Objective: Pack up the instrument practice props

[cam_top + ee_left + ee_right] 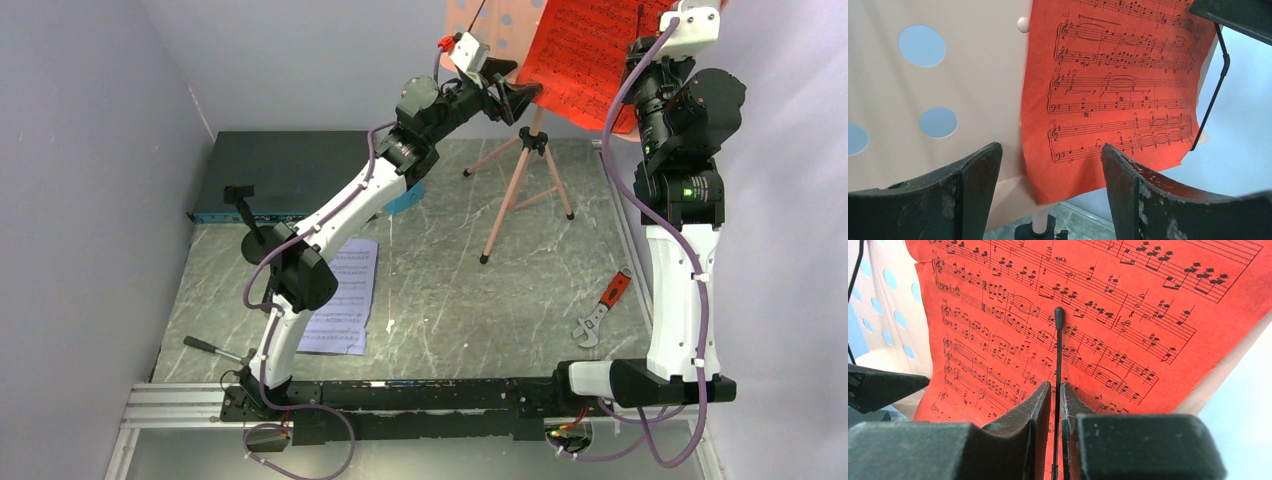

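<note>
The pink tripod music stand (pixel 520 190) rises at the back, and its perforated board (pixel 973 75) carries a red music sheet (pixel 590 55). My right gripper (pixel 1055 387) is up at the board, shut on the stand's thin black page-holder wire (pixel 1058 350), which lies across the red sheet (pixel 998 315). My left gripper (pixel 1050 150) is open, and the lower corner of the red sheet (pixel 1118 75) shows between its fingers. A lavender music sheet (pixel 340 295) lies flat on the table. The blue metronome (pixel 405 200) peeks out under the left arm. The black microphone (pixel 243 200) stands at the left.
A large flat black box (pixel 280 165) lies at the back left. A wrench with a red handle (pixel 602 308) lies near the right arm, and a dark-handled tool (pixel 210 347) near the left base. Walls close in on both sides.
</note>
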Action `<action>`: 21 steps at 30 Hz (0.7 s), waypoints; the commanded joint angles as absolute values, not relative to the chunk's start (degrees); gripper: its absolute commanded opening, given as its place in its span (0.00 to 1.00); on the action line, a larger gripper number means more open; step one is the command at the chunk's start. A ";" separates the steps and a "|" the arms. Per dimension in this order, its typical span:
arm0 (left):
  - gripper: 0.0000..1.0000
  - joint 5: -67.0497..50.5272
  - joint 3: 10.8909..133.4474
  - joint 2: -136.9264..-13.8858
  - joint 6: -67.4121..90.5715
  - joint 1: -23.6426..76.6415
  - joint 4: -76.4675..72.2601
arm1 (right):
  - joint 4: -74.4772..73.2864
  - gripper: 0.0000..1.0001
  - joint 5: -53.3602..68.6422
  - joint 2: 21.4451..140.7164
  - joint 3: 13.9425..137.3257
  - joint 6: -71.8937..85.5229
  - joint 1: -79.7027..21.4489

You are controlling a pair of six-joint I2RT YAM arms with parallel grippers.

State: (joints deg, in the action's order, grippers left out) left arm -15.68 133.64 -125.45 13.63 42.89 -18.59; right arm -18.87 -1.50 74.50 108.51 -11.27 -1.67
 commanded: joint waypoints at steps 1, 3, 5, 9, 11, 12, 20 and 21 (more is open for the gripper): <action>0.79 -15.89 136.66 -126.62 16.03 43.24 -17.26 | -16.74 0.17 -0.25 72.89 107.74 -10.46 -1.32; 0.80 -15.58 136.57 -126.73 16.40 43.19 -16.94 | -16.40 0.17 -0.26 72.69 107.38 -10.30 -1.32; 0.79 -16.03 136.67 -126.78 16.86 43.16 -16.72 | -16.31 0.16 -0.26 72.60 107.16 -10.28 -1.32; 0.75 -19.22 135.73 -126.36 18.73 43.37 -17.67 | -16.13 0.16 1.28 72.56 106.89 -10.31 -1.40; 0.71 -20.50 134.98 -125.98 19.47 43.61 -18.36 | -15.94 0.16 1.55 72.52 106.75 -10.12 -1.34; 0.68 -21.05 134.73 -125.87 19.62 43.74 -18.70 | -15.90 0.16 1.70 72.51 106.62 -10.07 -1.39; 0.46 -22.47 133.98 -124.71 19.65 44.52 -20.23 | -15.87 0.08 2.54 72.30 106.42 -9.93 -1.31; 0.45 -22.51 133.87 -124.52 19.63 44.56 -20.37 | -15.93 0.08 2.61 72.23 106.41 -9.98 -1.33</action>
